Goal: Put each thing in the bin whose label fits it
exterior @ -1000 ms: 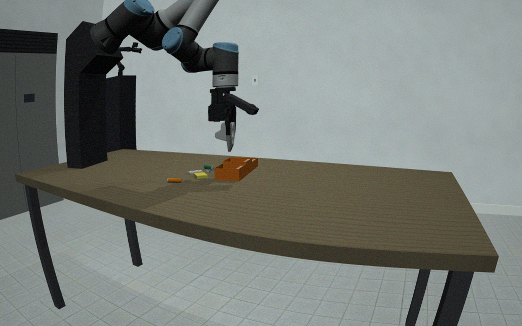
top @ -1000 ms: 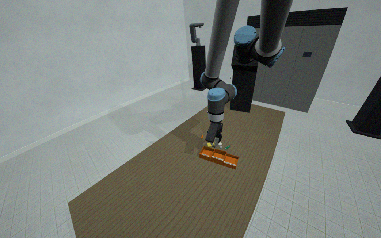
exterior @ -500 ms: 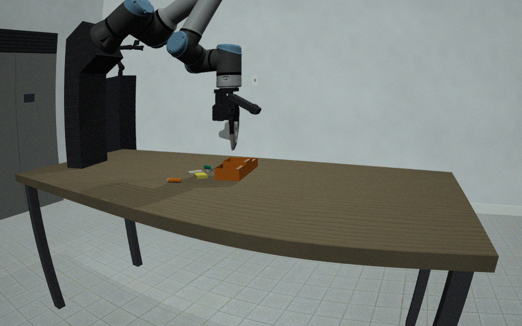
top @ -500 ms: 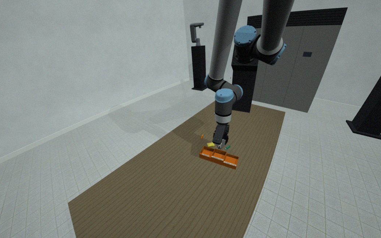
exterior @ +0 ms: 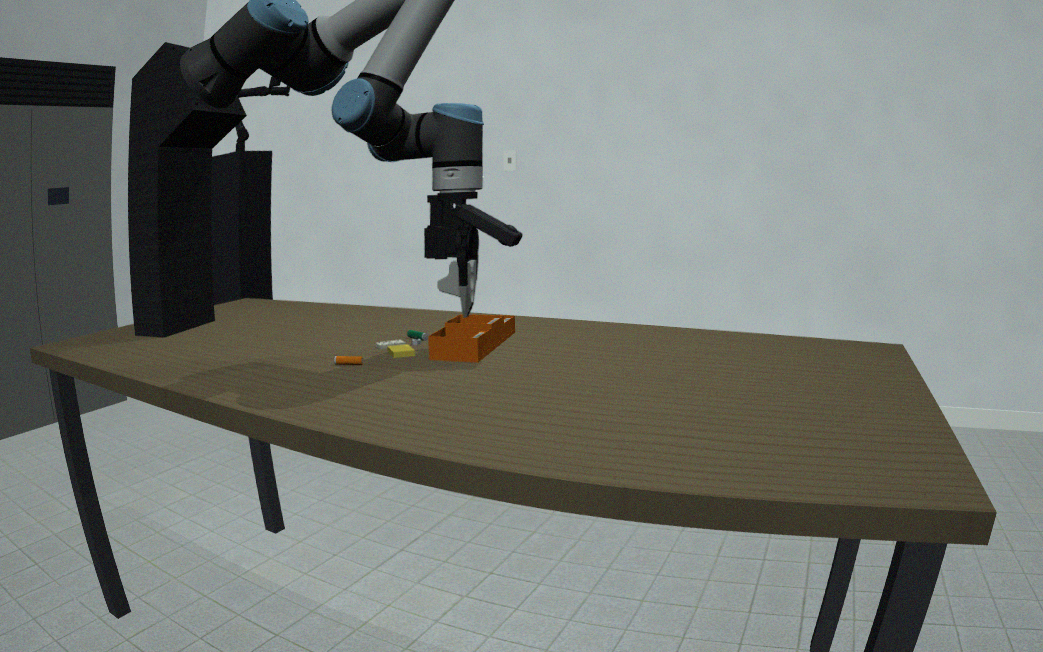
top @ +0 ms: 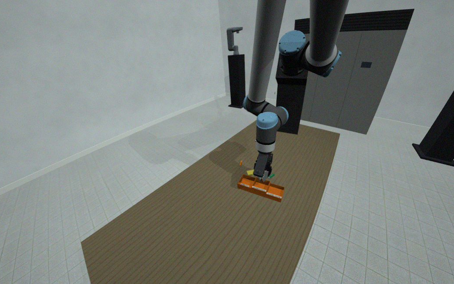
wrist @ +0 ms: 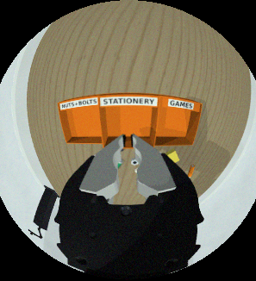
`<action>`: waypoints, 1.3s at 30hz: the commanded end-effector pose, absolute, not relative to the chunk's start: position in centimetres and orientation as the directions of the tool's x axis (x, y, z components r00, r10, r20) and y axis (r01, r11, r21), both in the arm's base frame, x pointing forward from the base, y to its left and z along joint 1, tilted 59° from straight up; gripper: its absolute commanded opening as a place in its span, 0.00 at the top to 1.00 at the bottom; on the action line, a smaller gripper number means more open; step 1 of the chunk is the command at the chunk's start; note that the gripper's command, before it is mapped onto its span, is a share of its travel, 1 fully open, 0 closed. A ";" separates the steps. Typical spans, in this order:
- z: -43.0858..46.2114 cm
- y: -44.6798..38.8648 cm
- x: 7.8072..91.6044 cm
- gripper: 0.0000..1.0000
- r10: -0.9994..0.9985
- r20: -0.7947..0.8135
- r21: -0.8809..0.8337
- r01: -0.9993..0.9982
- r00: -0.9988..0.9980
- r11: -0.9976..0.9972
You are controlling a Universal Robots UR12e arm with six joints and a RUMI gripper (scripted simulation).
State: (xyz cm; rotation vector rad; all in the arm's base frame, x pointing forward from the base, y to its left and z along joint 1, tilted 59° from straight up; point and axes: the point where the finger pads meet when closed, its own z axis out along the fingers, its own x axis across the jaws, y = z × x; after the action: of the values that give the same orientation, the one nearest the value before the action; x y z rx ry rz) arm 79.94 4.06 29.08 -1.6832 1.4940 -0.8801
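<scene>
An upright orange bin tray [top: 246,189] [exterior: 454,348] [wrist: 161,103] has three compartments labelled NUTS+BOLTS, STATIONERY and GAMES. No thing shows inside the visible parts. My gripper [top: 261,180] [exterior: 467,314] [wrist: 128,134] is shut with a narrow gap and nothing visible between its tips, just above the rear edge of the STATIONERY compartment. Behind the tray lie a yellow block [top: 250,172] [exterior: 401,350] [wrist: 173,156], an orange cylinder [top: 240,163] [exterior: 347,360] [wrist: 191,171], a green cylinder [top: 271,175] [exterior: 416,333] [wrist: 120,165], a white spotted piece [exterior: 390,344] and a small nut-like ring [wrist: 134,163]. The jaws partly hide these last three in the wrist view.
The wooden table [top: 193,225] [exterior: 671,404] carries the tray and the loose things. The tray's walls and dividers rise close below the fingertips. A black pedestal [top: 287,105] [exterior: 172,242] stands at the table's far end, behind the arm.
</scene>
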 end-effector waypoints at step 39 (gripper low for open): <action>27.7 4.3 82.4 0.96 -0.994 0.034 -0.856 -0.511 0.100 -0.080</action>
State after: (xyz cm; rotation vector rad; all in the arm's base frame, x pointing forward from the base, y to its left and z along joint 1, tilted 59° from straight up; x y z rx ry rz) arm 82.41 4.26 27.61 -1.6830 1.4940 -0.8803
